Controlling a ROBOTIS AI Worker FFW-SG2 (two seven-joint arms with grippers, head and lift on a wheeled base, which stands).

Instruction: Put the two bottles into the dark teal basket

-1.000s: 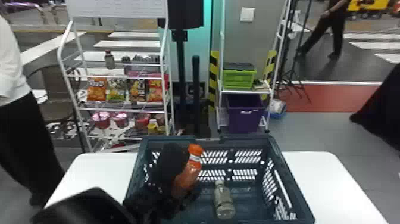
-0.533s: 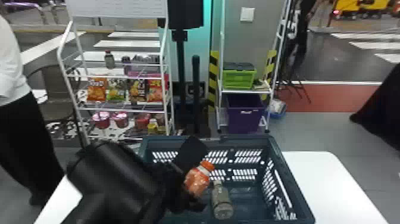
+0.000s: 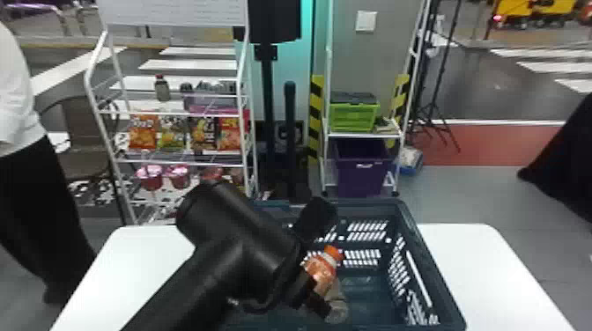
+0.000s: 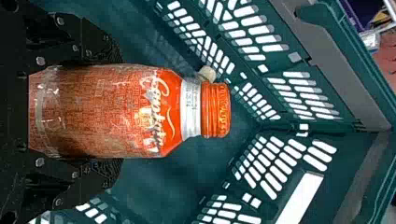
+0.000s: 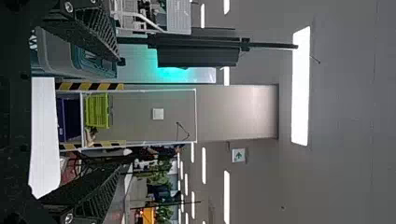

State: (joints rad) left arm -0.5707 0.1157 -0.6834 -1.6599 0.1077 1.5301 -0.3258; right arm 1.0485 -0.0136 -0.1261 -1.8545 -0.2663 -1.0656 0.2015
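On the worktop (image 3: 467, 255), the basket (image 3: 425, 257) surrounds our left fingers (image 4: 95, 44), clamped on the orange bottle (image 4: 112, 112); early release risks striking the second bottle (image 3: 339, 304) nearby. Right fingers (image 5: 95, 191): apart.

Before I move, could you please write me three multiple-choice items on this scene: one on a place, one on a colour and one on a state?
1. Where does the green crate stand?
A) On the floor
B) On a shelf above the purple bin
C) On the white table

2. What colour is the cap of the bottle in the left pincer?
A) Orange
B) Blue
C) Black

3. How do the fingers of the right pincer stand?
A) Pressed together
B) Shut on a bottle
C) Spread apart

1: B, since the head view shows the crate on the rack's shelf, with the bin below it.
2: A, since the left wrist view shows an orange cap beyond a pale neck band.
3: C, since the right wrist view shows a wide gap between them.
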